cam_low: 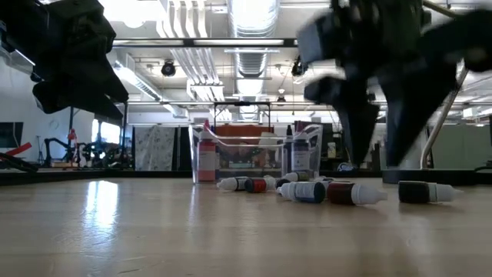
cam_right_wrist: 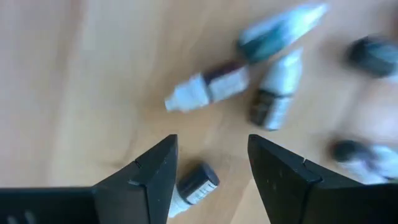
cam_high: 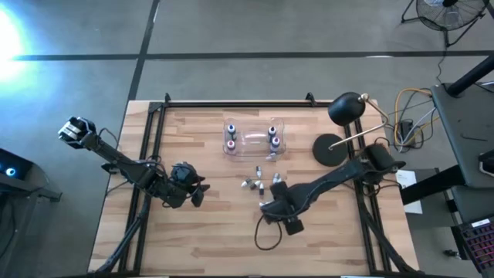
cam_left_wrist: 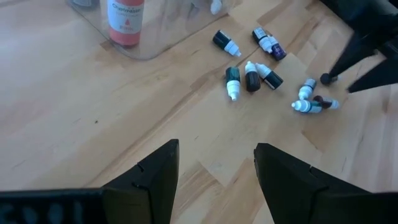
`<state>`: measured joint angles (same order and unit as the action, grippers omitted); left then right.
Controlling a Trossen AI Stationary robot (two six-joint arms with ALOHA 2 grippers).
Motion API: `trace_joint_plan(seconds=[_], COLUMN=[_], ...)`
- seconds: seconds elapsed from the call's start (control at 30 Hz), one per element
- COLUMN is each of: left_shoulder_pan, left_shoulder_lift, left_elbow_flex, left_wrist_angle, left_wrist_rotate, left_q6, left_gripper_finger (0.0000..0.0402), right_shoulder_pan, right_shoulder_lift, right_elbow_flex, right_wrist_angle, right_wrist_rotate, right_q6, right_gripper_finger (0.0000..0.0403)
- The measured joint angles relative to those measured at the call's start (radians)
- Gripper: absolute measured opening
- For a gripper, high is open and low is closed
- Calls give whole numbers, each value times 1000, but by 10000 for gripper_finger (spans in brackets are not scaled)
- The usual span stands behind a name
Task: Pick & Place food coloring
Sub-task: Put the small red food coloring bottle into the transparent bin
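Observation:
Several small food coloring bottles lie on their sides on the wooden table, loosely bunched near its middle. My right gripper hangs open over the near end of this bunch, pointing down. A dark bottle with a white tip lies on the wood below the gap between its fingers. In the low view its fingertips stand above the lying bottles. My left gripper waits open over bare wood at the table's left.
A clear plastic box stands behind the bunch, with a few bottles upright at each end. A black desk lamp stands at the far right. A dark cable loop lies near the right gripper.

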<state>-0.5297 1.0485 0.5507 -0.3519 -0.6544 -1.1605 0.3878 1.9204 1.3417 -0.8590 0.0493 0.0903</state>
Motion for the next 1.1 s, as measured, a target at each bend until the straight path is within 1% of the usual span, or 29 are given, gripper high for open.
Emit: trace_joint_plan(seconds=[0.1, 0.17, 0.3, 0.47, 0.6, 0.73, 0.97, 1.1], left_shoulder_pan=[2, 3, 5, 5, 5, 5, 7, 7], left_shoulder_lift=[0, 0, 0, 0, 0, 0, 0, 0], left_elbow_flex=[0, 0, 0, 0, 0, 0, 0, 0], left_wrist_angle=[0, 0, -2, 1, 0, 0, -1, 0], left_wrist_rotate=[-17, -30, -45, -45, -46, -49, -53, -54], left_q6=[3, 6, 27, 35, 35, 35, 36, 34], left_gripper_finger=[184, 184, 184, 184, 184, 184, 184, 184], right_shoulder_pan=[0, 0, 0, 12, 35, 48, 51, 51], right_shoulder_lift=[-71, -116, -183, -206, -204, -182, -126, -109], right_elbow_flex=[1, -23, -110, -202, -241, -272, -300, -297], right_wrist_angle=[2, 3, 2, 51, 146, 167, 168, 171], right_wrist_rotate=[4, 4, -1, -11, -21, -21, -14, -12], right_q6=[70, 133, 334, 648, 808, 875, 882, 919], right_gripper_finger=[187, 187, 187, 187, 187, 187, 187, 185])
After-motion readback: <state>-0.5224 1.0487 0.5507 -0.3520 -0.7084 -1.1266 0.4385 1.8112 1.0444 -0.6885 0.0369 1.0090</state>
